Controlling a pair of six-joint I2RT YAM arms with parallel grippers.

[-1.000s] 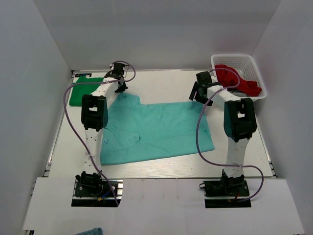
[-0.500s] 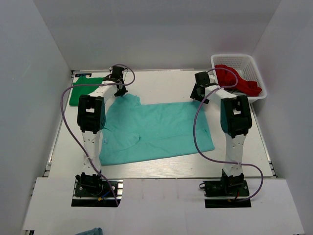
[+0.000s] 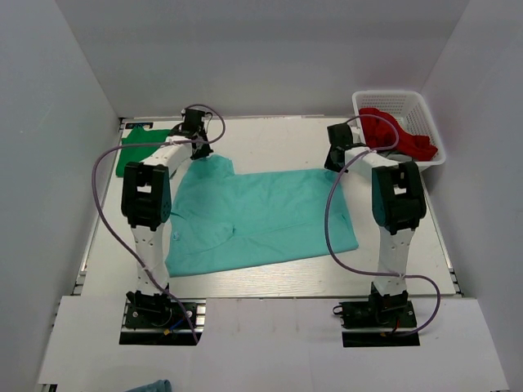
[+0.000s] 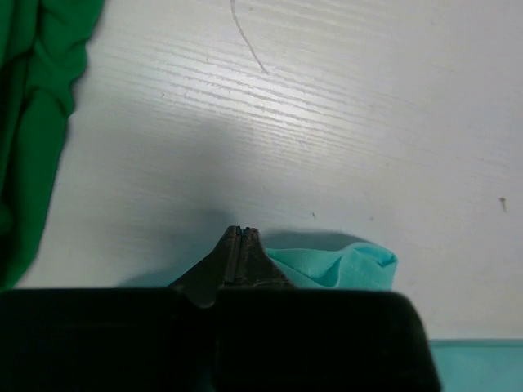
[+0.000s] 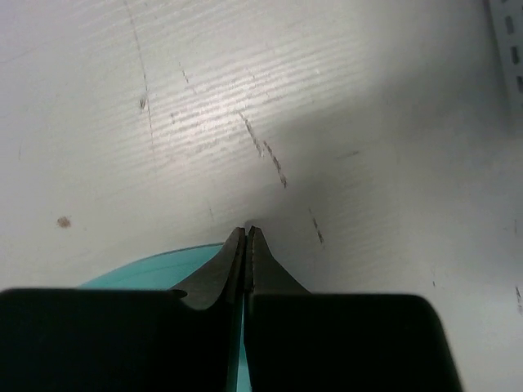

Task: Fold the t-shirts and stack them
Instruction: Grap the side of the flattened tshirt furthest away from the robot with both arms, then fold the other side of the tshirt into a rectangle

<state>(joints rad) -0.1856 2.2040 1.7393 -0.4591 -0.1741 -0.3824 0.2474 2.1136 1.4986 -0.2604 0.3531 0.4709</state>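
Observation:
A teal t-shirt [image 3: 261, 214] lies spread flat across the middle of the table. My left gripper [image 3: 198, 150] is shut at its far left corner, where the teal cloth [image 4: 347, 263] bunches up right beside the closed fingertips [image 4: 239, 233]. At the far right corner my right gripper [image 3: 333, 166] is shut too, and a thin strip of teal cloth [image 5: 163, 265] runs in between its fingers [image 5: 248, 233]. A green t-shirt [image 3: 135, 152] lies folded at the far left, also seen in the left wrist view [image 4: 33, 122]. A red t-shirt [image 3: 396, 132] is heaped in the basket.
A white plastic basket [image 3: 384, 96] stands at the far right corner, close to the right arm. White walls enclose the table on three sides. Purple cables loop off both arms.
The right gripper has shut on the teal shirt's far right corner. The left gripper stayed shut and rose slightly.

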